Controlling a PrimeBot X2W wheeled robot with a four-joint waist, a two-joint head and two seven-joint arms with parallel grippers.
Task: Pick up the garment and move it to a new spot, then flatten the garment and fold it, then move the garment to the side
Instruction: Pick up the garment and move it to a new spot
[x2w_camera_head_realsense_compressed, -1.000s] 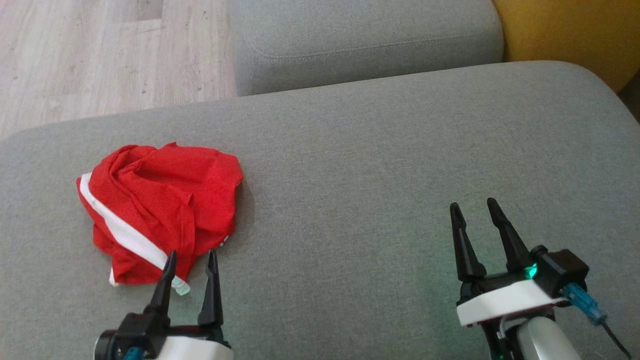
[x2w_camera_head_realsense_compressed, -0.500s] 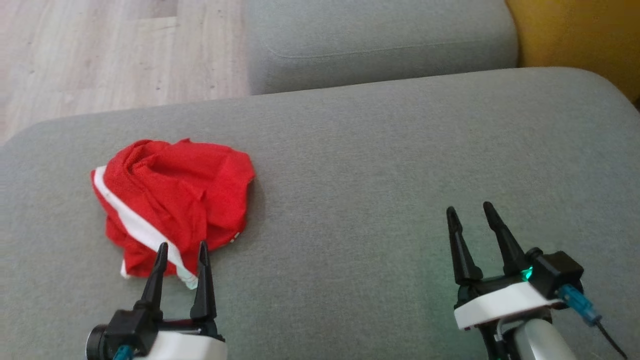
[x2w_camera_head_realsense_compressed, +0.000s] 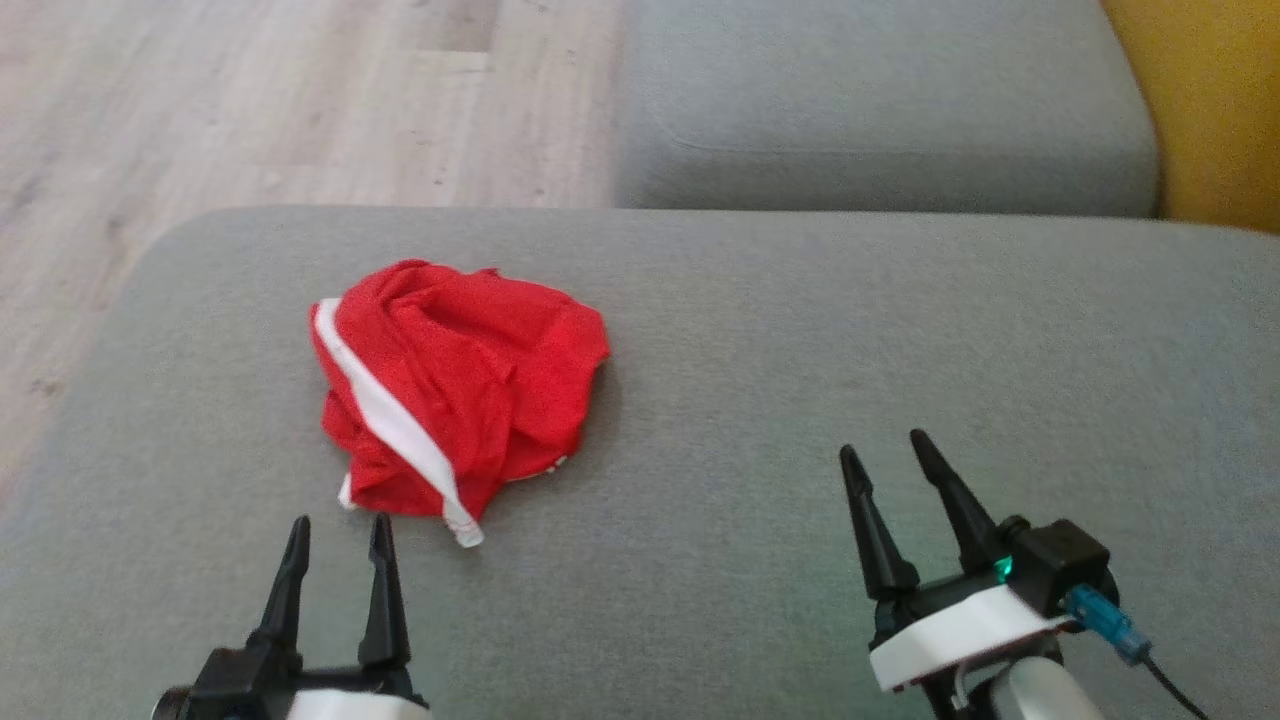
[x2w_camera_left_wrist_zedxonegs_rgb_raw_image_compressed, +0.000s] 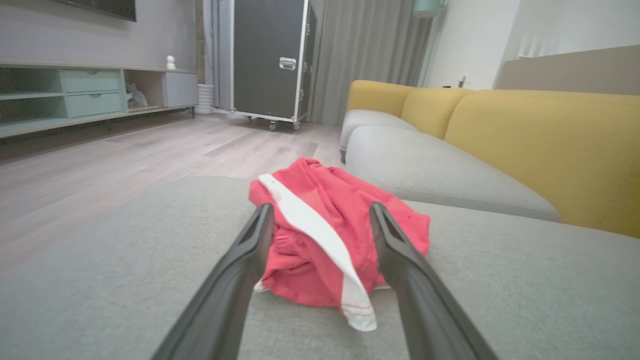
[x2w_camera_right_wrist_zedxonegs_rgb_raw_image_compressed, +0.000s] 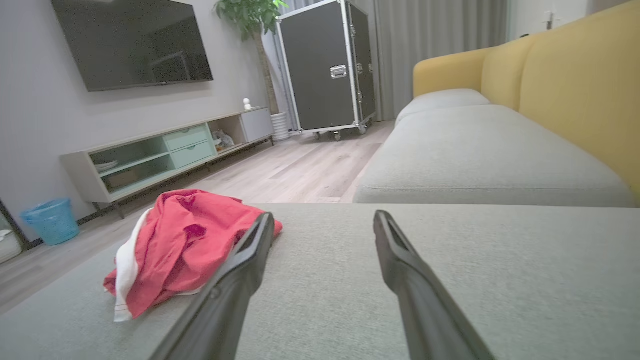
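A red garment with a white band lies crumpled in a heap on the grey cushion, left of centre. My left gripper is open at the lower left, its tips just short of the heap's near edge and touching nothing. The left wrist view looks straight at the garment between the spread fingers. My right gripper is open at the lower right, well away from the cloth. In the right wrist view the garment lies off to the left.
A second grey seat cushion lies beyond, with a yellow backrest at the right. Wooden floor runs past the cushion's left and far edges. A black wheeled case, a low cabinet and a blue bin stand across the room.
The head camera has swung, so the whole scene has shifted right in the view. My left gripper now sits a little back from the garment's near edge. Both grippers stay open.
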